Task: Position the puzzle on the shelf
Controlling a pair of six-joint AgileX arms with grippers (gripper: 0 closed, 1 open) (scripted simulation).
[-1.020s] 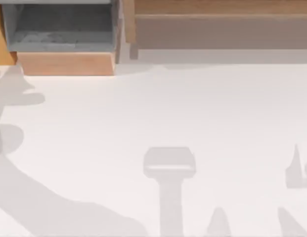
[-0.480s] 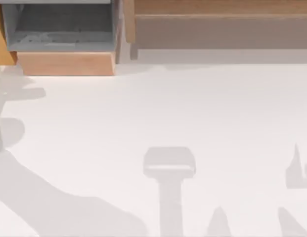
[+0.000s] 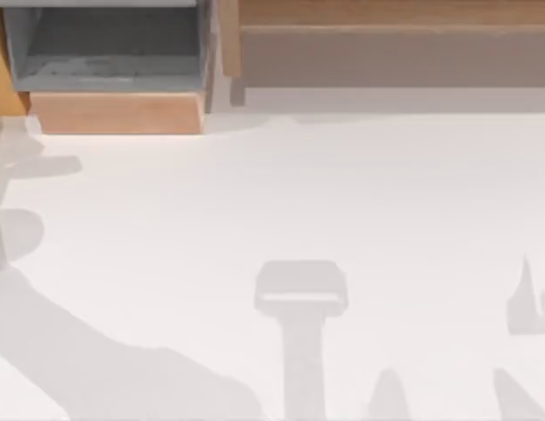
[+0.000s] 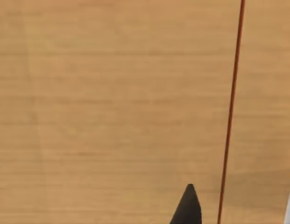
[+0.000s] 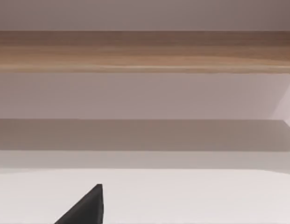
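Observation:
The puzzle is out of view. The shelf [image 3: 395, 12] runs along the back right of the table as a long light-brown board over a grey-brown recess [image 3: 395, 58]. In the right wrist view the same shelf board [image 5: 145, 51] lies straight ahead, beyond a stretch of white table. A dark part of my right gripper [image 5: 88, 207] pokes in at that picture's edge. My left gripper [image 4: 188, 206] shows as a dark tip held close against a light wood-grain surface [image 4: 112, 102] that carries a thin red line [image 4: 231, 112].
A smaller wooden box [image 3: 114, 114] with a grey interior stands at the back left, next to the shelf's end post [image 3: 228, 44]. Arm shadows fall on the white table [image 3: 272, 193] at the left edge and along the front.
The shadows at the table's left edge have shifted slightly. Nothing else has visibly moved.

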